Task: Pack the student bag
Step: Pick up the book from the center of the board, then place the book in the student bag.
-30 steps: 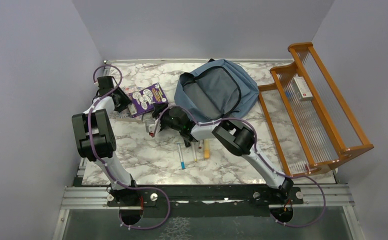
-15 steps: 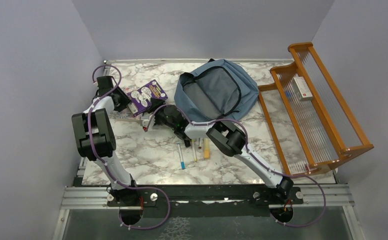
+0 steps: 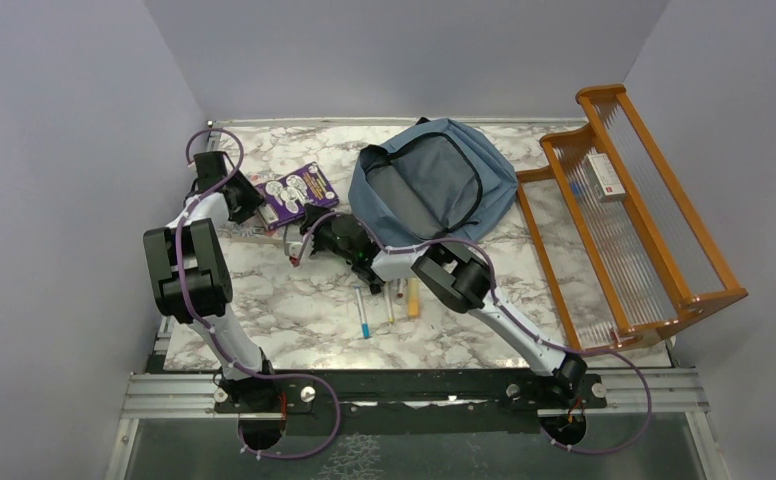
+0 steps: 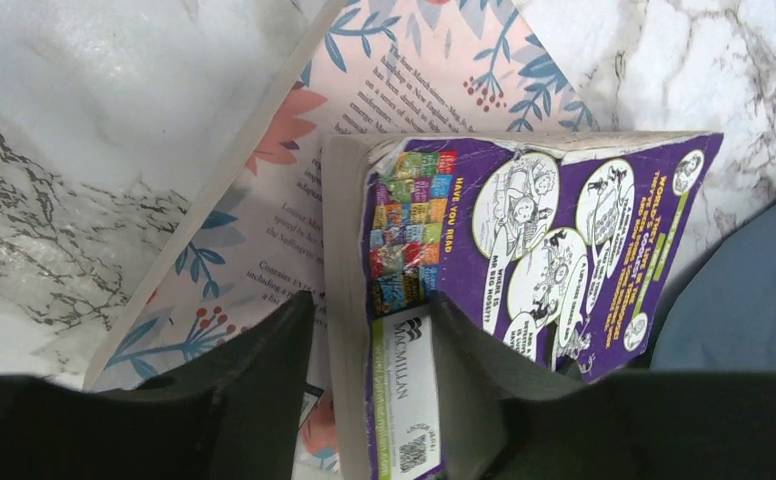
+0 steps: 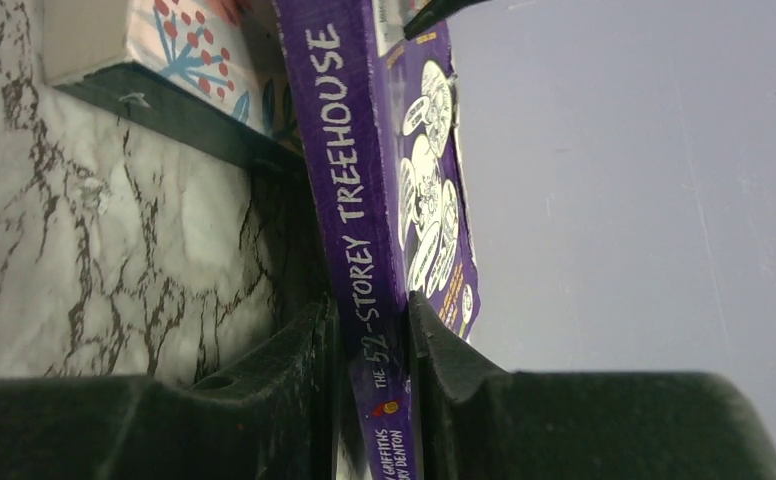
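The dusty-blue student bag (image 3: 434, 180) lies open at the back middle of the table; its edge shows in the left wrist view (image 4: 754, 285). A purple paperback (image 3: 300, 188) is tilted up over a floral book (image 4: 284, 190). My left gripper (image 3: 254, 205) has its jaws around the paperback's corner (image 4: 369, 305), with the white barcode label between them. My right gripper (image 3: 309, 228) is shut on the paperback's spine (image 5: 369, 303), which reads "52-Storey Treehouse" (image 5: 349, 180). The floral book lies on the table just beyond it (image 5: 164, 40).
An orange wooden rack (image 3: 664, 250) stands along the right side with a small white box (image 3: 604, 177) on it. A blue-tipped pen (image 3: 364, 315) and other pens and markers (image 3: 412, 297) lie on the marble table in front of the bag. Grey walls enclose the table.
My right gripper has closed on the purple paperback's spine. The paperback has shifted slightly towards the back. The left arm has barely moved.
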{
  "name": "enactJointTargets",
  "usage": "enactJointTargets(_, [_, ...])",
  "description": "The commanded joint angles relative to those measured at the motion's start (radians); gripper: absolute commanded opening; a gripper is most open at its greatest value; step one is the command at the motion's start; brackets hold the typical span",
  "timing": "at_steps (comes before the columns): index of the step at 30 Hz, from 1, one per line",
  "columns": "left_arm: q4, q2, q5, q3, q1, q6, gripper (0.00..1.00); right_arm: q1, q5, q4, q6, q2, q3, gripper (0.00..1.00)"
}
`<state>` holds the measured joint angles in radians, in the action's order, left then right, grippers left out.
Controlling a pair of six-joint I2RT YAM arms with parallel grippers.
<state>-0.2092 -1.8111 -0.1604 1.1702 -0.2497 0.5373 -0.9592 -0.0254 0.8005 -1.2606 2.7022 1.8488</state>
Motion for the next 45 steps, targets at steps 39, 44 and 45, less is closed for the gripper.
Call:
enactJointTargets(39, [0.565,0.528,-0.657,-0.183,0.014,0.135,0.99,0.3,-0.335,0.066,1.67,-0.815,-0.557,0.0])
enactJointTargets(44, [0.565,0.499,-0.687,-0.15,0.106,0.063,0.99,0.356,-0.389,0.077,1.871,-0.875,-0.603,0.01])
enactJointTargets(45, [0.565,0.492,-0.688,-0.144,0.121,0.056,0.99,0.364,-0.389,0.088,1.891,-0.891,-0.618,0.0])
